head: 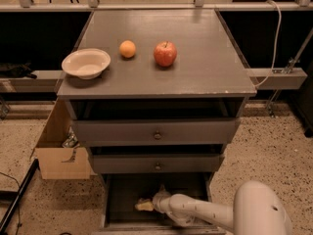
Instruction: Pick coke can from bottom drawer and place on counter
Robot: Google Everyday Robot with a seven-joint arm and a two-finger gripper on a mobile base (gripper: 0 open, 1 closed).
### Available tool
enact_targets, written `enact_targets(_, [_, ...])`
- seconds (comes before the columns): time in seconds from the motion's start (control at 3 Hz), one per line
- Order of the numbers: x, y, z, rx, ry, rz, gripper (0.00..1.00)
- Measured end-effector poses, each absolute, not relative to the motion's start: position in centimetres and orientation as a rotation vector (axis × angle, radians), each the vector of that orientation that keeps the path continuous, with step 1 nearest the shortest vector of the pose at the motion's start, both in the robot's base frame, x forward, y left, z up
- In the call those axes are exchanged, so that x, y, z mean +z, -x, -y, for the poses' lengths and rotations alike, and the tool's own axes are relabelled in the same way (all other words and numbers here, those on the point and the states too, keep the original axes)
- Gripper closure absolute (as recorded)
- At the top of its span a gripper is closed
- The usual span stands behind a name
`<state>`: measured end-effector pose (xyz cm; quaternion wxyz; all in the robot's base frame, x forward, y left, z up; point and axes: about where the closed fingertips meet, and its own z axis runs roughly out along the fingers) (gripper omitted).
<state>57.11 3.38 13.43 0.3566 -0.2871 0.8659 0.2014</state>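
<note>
The bottom drawer (122,199) is pulled open at the foot of the grey cabinet and shows its dark floor. My gripper (145,205) is inside it, low over the floor at the left of middle, at the end of my white arm (205,214), which reaches in from the lower right. The coke can is not in view; I cannot tell whether it lies under or behind the gripper. The counter (195,72) is the cabinet's wide grey top.
On the counter stand a white bowl (86,63), a small orange (127,49) and a red apple (165,54). Two shallower knobbed drawers (156,131) sit slightly open above the bottom one. A cardboard box (58,155) stands on the floor to the left.
</note>
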Motion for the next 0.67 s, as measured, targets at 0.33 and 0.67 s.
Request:
enact_targets(0.33, [13.3,-57.8,-3.5,0.494,0.763,-2.217,0.0])
enact_targets(0.67, [12.0,-57.2,-2.6,0.479,0.761,-2.244,0.0])
